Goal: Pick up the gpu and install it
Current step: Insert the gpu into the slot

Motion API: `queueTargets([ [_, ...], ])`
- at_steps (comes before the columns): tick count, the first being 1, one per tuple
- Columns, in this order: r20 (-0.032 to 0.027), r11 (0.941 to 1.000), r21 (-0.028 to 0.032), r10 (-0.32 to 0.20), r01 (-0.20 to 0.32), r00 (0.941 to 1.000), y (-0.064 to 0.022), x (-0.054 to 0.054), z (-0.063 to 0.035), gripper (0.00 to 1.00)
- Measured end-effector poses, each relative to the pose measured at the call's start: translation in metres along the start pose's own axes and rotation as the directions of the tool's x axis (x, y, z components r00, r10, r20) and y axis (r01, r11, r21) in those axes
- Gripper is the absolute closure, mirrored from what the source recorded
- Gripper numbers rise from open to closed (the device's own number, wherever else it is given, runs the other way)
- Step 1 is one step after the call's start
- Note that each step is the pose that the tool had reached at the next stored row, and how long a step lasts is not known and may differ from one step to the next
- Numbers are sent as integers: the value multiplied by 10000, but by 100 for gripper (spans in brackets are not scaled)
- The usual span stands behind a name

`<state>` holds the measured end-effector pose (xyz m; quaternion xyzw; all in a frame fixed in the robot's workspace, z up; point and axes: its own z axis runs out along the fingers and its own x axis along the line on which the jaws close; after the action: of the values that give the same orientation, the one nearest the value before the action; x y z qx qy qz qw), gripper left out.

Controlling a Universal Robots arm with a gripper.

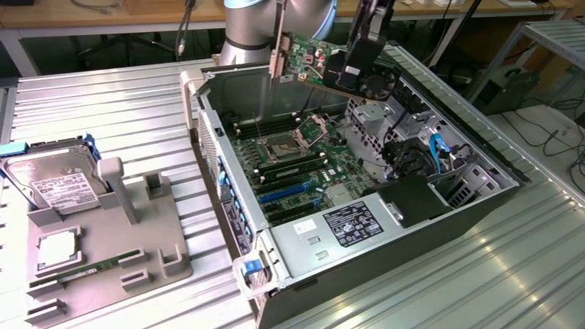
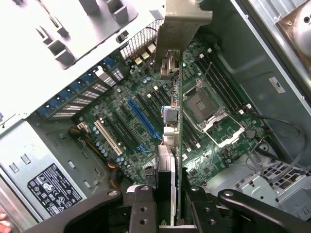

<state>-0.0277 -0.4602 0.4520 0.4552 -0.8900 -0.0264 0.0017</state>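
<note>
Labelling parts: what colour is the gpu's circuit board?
Green; the gpu shows best in the exterior view.

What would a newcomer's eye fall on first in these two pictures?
The gpu hangs clamped in the gripper above the open computer case, over its exposed green motherboard. On the exterior view's left, a grey holder on the metal table carries a silver hard drive with a white label.

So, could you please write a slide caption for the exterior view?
The claw holds the graphics card in the air above the open computer case and its motherboard.
</note>
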Motion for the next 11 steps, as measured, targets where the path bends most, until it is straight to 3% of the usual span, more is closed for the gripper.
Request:
queueTargets([
  [6, -32, 9979, -15, -650, 650, 9979, 0, 0, 0, 72],
  [11, -63, 9914, -31, -1309, 1309, 9914, 0, 0, 0, 72],
])
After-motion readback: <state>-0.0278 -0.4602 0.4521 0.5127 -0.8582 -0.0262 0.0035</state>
